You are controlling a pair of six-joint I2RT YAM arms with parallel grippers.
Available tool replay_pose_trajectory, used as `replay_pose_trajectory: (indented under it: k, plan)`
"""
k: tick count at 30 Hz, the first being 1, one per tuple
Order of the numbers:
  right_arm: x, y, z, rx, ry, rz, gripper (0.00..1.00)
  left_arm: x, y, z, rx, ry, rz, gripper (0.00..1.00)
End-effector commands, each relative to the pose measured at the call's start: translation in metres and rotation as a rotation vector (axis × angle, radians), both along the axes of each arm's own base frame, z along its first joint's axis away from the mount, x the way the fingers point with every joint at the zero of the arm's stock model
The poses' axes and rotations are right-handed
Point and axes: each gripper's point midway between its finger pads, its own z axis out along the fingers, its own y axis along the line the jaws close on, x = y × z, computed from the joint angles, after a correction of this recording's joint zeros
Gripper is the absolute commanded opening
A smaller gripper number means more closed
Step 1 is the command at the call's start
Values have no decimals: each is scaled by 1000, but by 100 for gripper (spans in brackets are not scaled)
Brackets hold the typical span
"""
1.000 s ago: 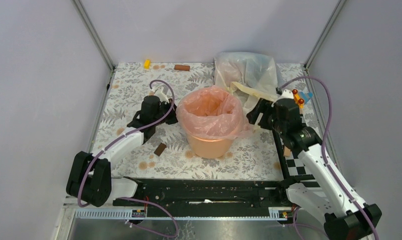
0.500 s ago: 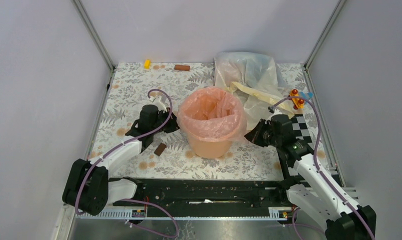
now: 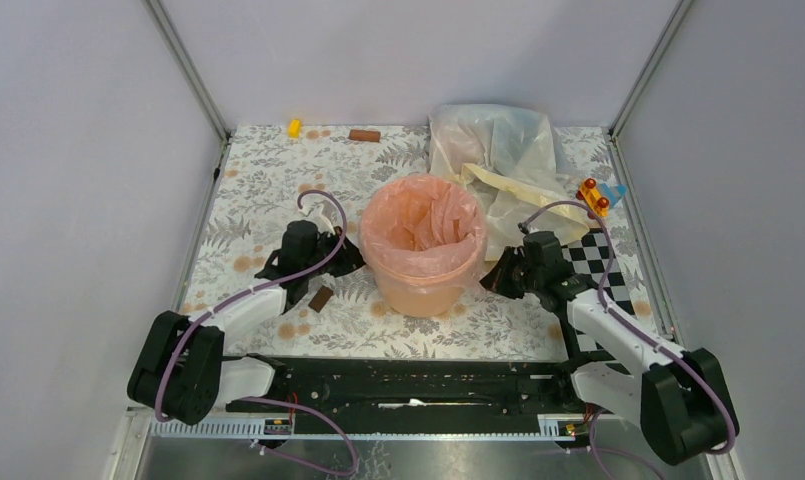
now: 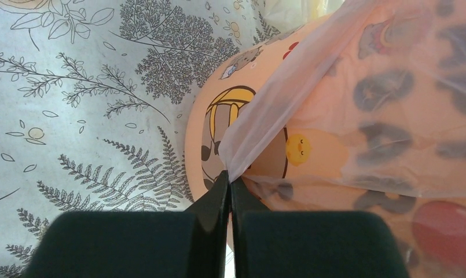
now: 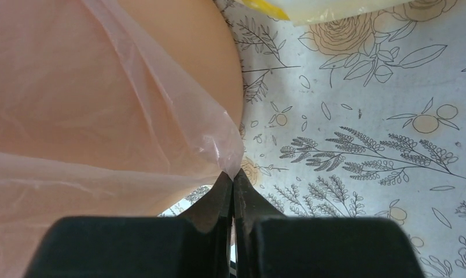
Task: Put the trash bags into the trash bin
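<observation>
Over the past second both arms have sunk lower and drawn back toward the near edge. The pink bag [image 3: 418, 203], which puffed up above the rim before, now sits inside the orange bucket [image 3: 424, 292] with its mouth folded down over the rim. From overhead, the left arm [image 3: 246, 300] and right arm [image 3: 610, 322] flank the bucket low on opposite sides, but that view is too coarse to show how the jaws stand. The wrist cameras show it: the left jaws are pressed together on a corner of the pink film, stretched down across the cartoon print on the bucket's side. The right jaws are likewise pinched closed on a pointed tip of film against the bucket's plain wall. Only the overhead view shows the rest of the flower-patterned bench [image 3: 268, 170]. A yellowish bag [image 3: 523, 192] and a clear bag [image 3: 490, 135] are heaped behind the bucket to the right. A small brown block [image 3: 320, 298] lies near the left jaws, and a checkerboard [image 3: 606, 272] lies under the right arm. A red-and-blue toy [image 3: 598, 195] lies near the right edge, with a yellow piece [image 3: 294, 127] and a brown piece [image 3: 364, 135] at the far edge.
</observation>
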Motion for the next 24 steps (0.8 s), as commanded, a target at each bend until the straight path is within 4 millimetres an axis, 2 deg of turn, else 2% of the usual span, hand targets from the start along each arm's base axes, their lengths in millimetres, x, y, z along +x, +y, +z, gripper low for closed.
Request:
replay_pose_trajectory:
  k: [1,7,14,18,20,21,24]
  plan:
    - [9,11,-4,40,-32,24,0,4,-7,9,-37,-52,-21,0]
    - [20,18,-18,65,-18,15,0,6,-6,-9,-26,-26,-13,0]
    - [30,23,-39,20,24,22,0,6,-5,-39,-11,27,-2,0]
    - [34,17,-37,-28,2,16,1,6,-6,-43,-11,36,-7,0]
    - [35,6,-31,-78,-24,-14,8,6,-5,-39,-5,27,-4,1]
    - [37,-1,-25,-108,-47,-34,16,7,-3,-32,0,8,5,3]
    - [32,-25,-9,-206,-73,-87,33,12,13,-20,49,-19,95,19]
